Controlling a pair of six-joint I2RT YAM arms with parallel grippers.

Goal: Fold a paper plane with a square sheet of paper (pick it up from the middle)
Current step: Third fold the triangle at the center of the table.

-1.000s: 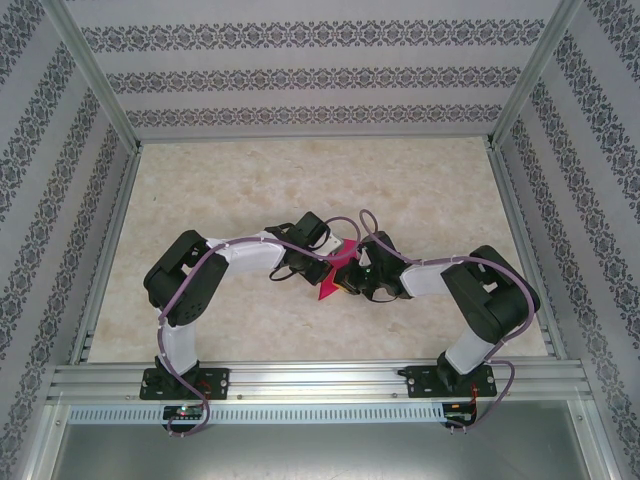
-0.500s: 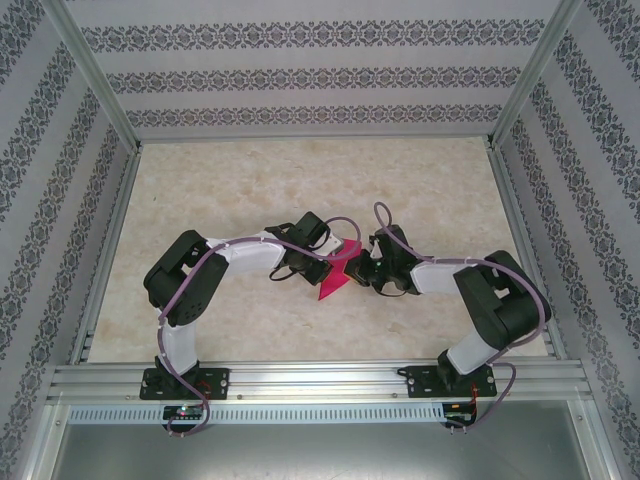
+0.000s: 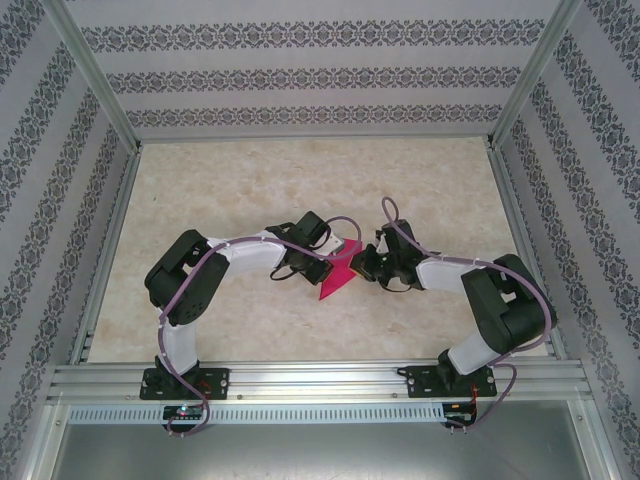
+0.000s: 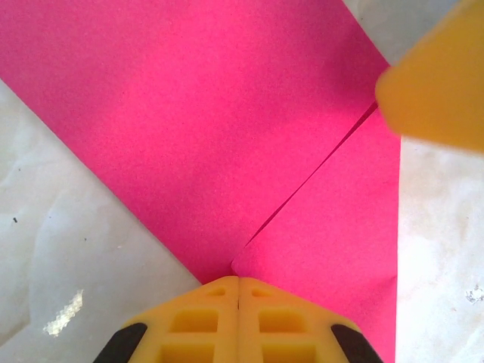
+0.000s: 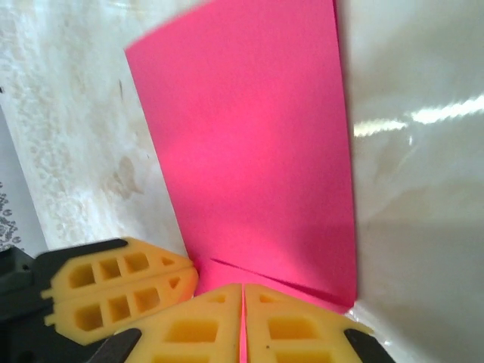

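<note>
The square sheet of paper [image 3: 335, 279], bright magenta-pink, lies folded into a pointed shape mid-table between both arms. In the left wrist view the paper [image 4: 227, 113] shows a diagonal flap edge. My left gripper [image 3: 320, 266] is shut, and its tips [image 4: 238, 281] touch the paper where the flap edge ends, with no paper visible between the jaws. My right gripper [image 3: 361, 266] is slightly open at the sheet's near edge [image 5: 242, 291], with pink showing in the seam between its jaws. The paper [image 5: 257, 151] stretches away from it. One right finger [image 4: 439, 76] shows at the paper's far corner.
The beige marbled tabletop [image 3: 250, 190] spreads around the paper. Patterned walls and a metal frame [image 3: 95, 90] enclose it on three sides. A metal rail [image 3: 320, 380] at the near edge carries both arm bases. The left gripper's fingers [image 5: 113, 295] sit close beside the right gripper.
My right arm has swung rightward, and its gripper has shifted a little, still near the paper's right edge. The pink shape is about as wide as before. The left arm stayed still.
</note>
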